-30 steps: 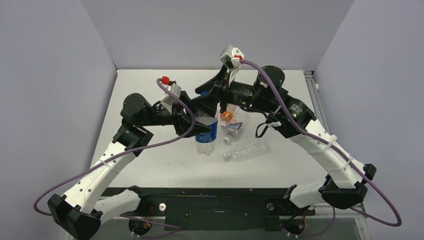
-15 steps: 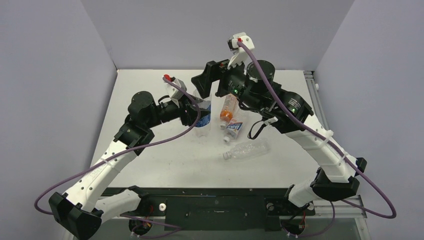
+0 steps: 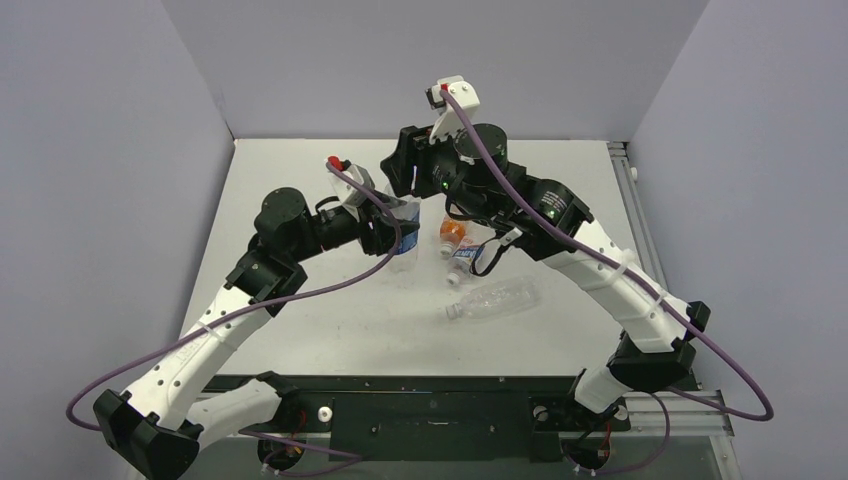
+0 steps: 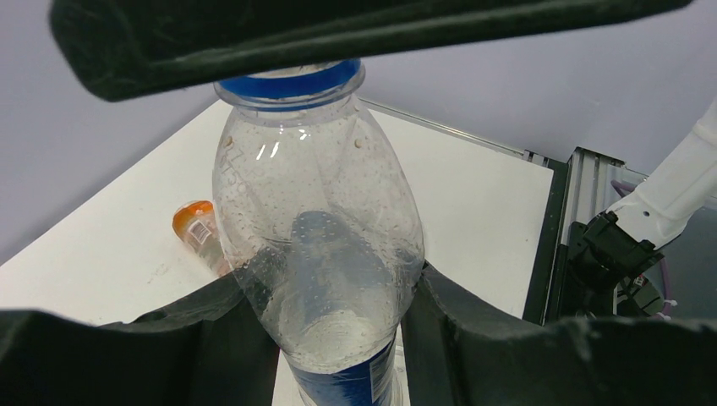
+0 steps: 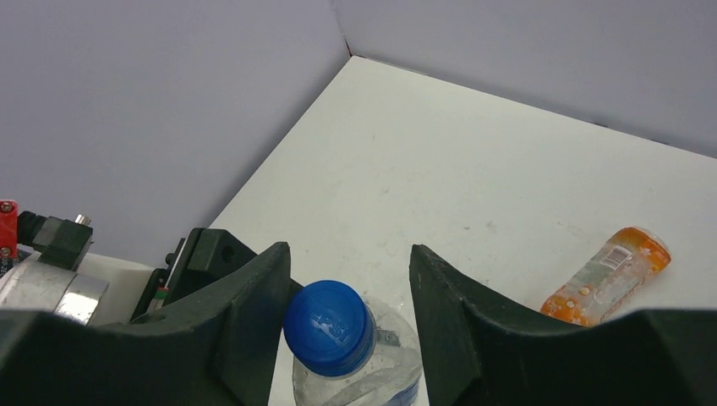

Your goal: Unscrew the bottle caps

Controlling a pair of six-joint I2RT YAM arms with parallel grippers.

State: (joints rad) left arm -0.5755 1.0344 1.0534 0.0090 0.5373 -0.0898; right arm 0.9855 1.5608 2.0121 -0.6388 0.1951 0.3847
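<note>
Now left pincer (image 4: 338, 334) clamping Pepsi bottle (image 4: 317, 220) near surface (image 5: 473, 152) centre, orange bottle (image 5: 607, 275) lying at its 3 o'clock. Right pincer (image 5: 347, 262) straddling blue cap (image 5: 330, 328), jaws apart, not gripping. Risk: closing off-centre, pads slipping, bottle spinning with cap.

Top external: high, from near edge, looking down over whole worktop (image 3: 340, 335). Left wrist: close, side-on at blue-label bottle (image 4: 321, 254). Right wrist: close, looking down on its blue cap (image 5: 328, 327). All three share this bottle.
</note>
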